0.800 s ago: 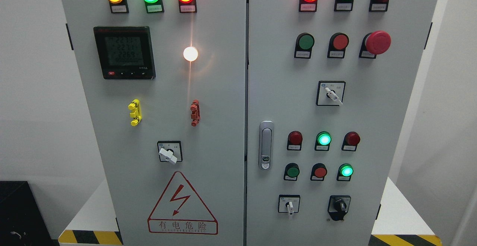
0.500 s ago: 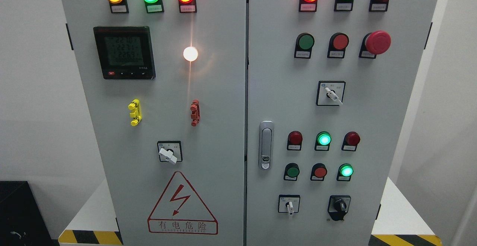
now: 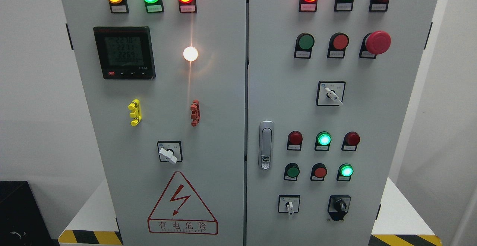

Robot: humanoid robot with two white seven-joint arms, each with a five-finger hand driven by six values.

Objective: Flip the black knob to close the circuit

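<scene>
Only the readout on the digital meter (image 3: 124,52) differs: the digits in its top row have flickered to another value across the three moments. The digits are too blurred to read exactly. No hand shows in the view.

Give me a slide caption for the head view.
Grey control cabinet seen head-on, black knob at lower right untouched, no robot hand in view.

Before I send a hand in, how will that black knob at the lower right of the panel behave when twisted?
The black knob is small with a narrow raised grip, so fingers may slip. It is fixed to the cabinet door, so it should rotate, not lift off. It probably clicks between set positions.
</scene>
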